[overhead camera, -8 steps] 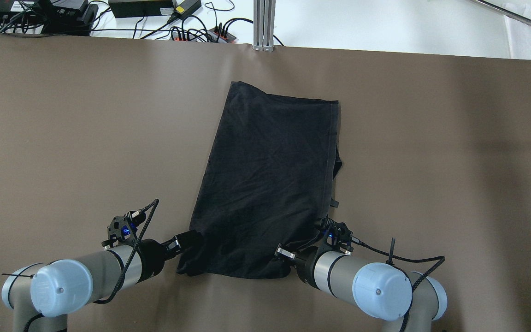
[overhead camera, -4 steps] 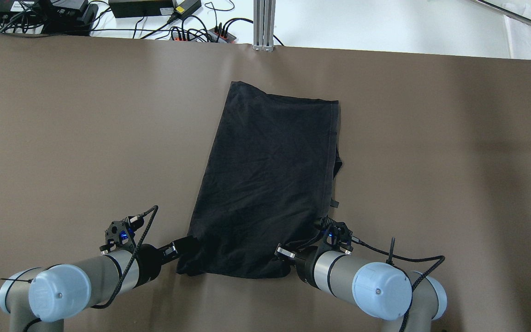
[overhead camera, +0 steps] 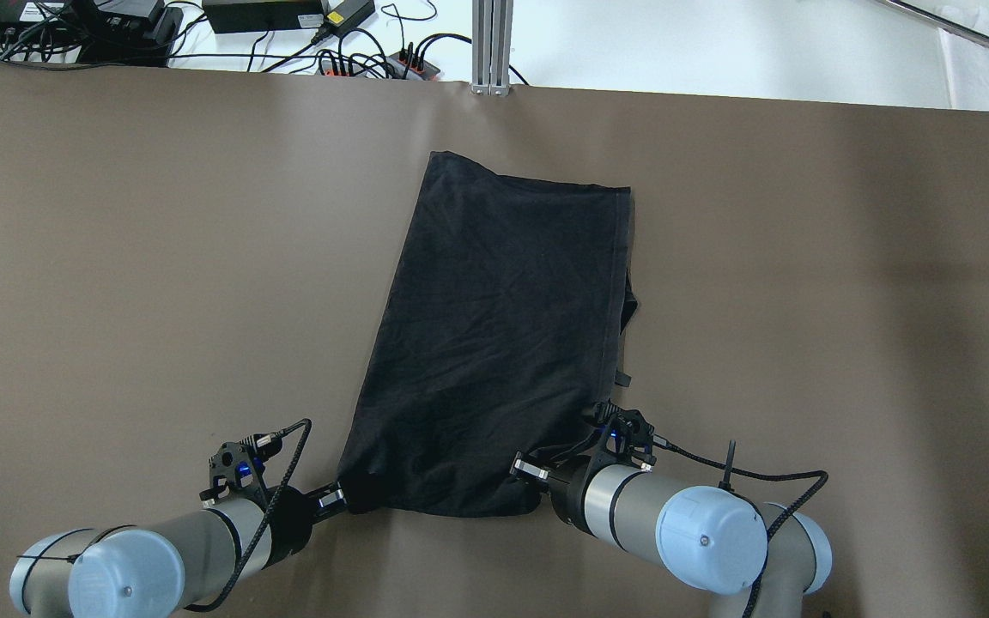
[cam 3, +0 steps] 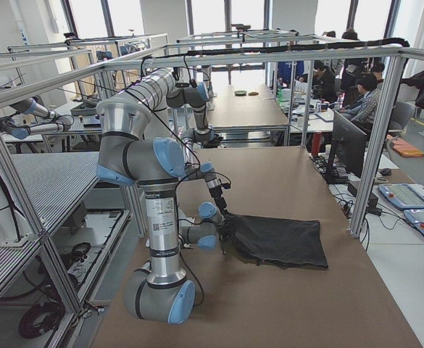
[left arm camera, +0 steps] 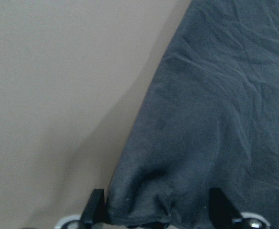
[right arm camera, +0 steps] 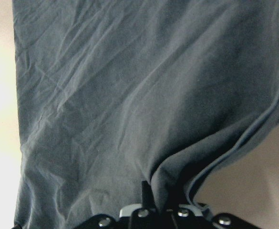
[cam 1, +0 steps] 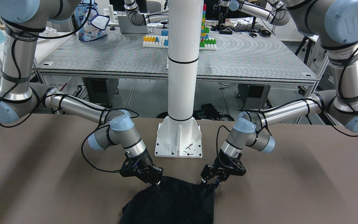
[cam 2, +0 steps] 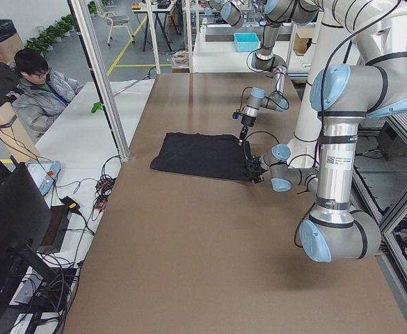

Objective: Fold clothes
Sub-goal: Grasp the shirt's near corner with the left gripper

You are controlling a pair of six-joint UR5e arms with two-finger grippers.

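The garment (overhead camera: 503, 343) lies flat on the table (overhead camera: 117, 257), mid-table in the overhead view. Its far edge is toward 12 o'clock and its body slants down toward 7. It is creased, with a hem running down its 3 o'clock side, where a bit of under-layer pokes out.

The left gripper (overhead camera: 338, 499) sits at the garment's 7 o'clock corner — jaws wide, the bunched corner lying between them but not pinched, as its wrist view shows. The right gripper (cam 1: 158, 184) is at the 5 o'clock corner — jaws narrow, clamped on a gathered fold, the fabric drawn into a ridge toward it. Both wrists are low over the table, with the arms reaching in from 6 o'clock.
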